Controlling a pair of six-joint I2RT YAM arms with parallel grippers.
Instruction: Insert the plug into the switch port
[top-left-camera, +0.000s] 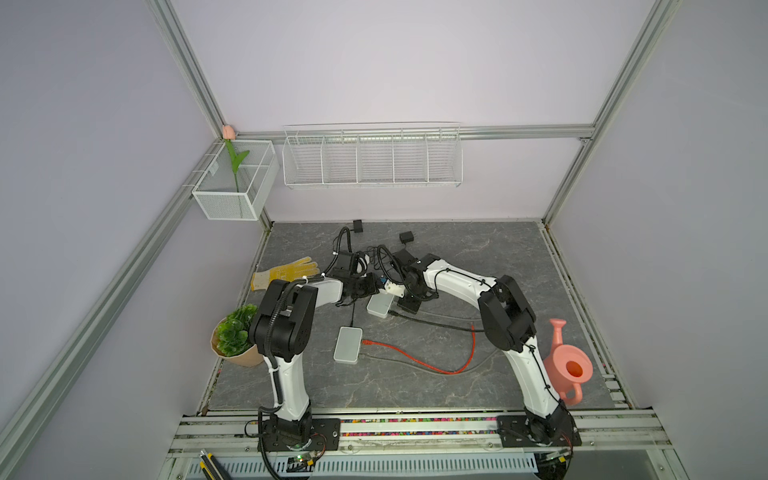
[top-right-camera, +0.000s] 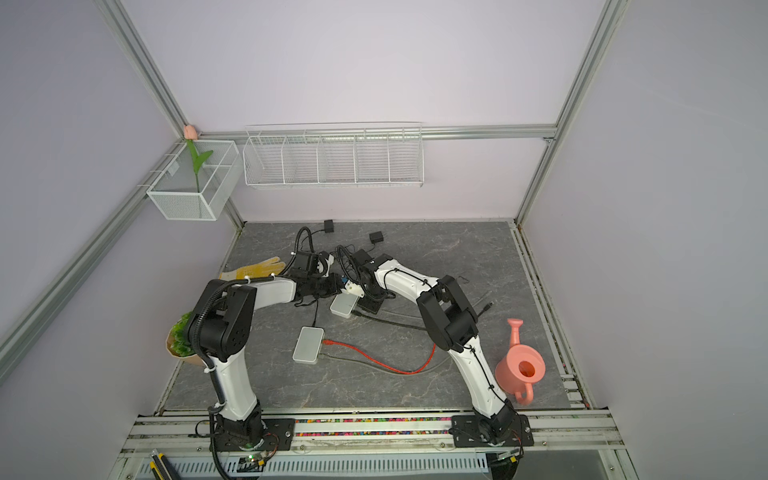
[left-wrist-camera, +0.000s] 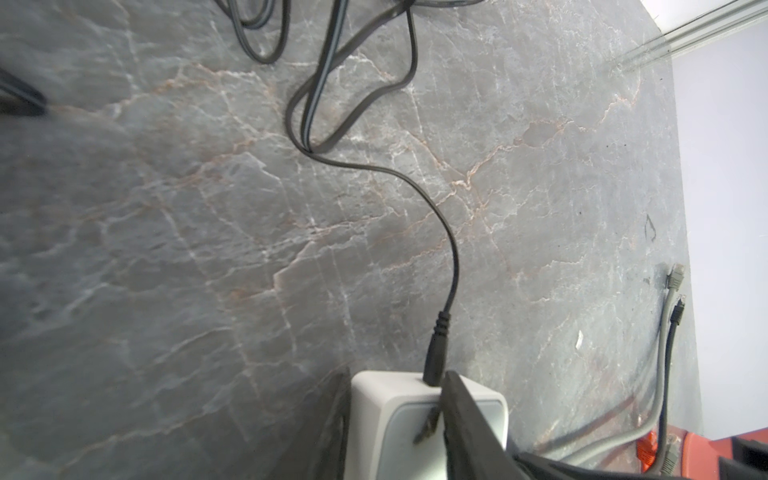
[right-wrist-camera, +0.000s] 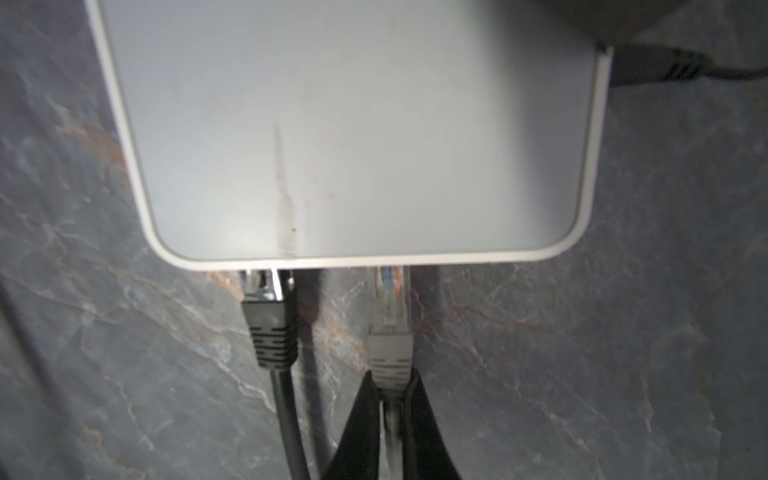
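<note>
Right pincer (right-wrist-camera: 390, 399) pinches grey Ethernet plug (right-wrist-camera: 390, 328), tip at switch (right-wrist-camera: 353, 124) edge; left pincer (left-wrist-camera: 395, 409) clamps switch. Skewed push may jam plug.

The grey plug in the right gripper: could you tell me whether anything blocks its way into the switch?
Nothing visible does. The grey plug, pinched by the right gripper, has its tip at the edge of the switch; the black plug sits beside it, apart. What lies under that edge is hidden.
</note>
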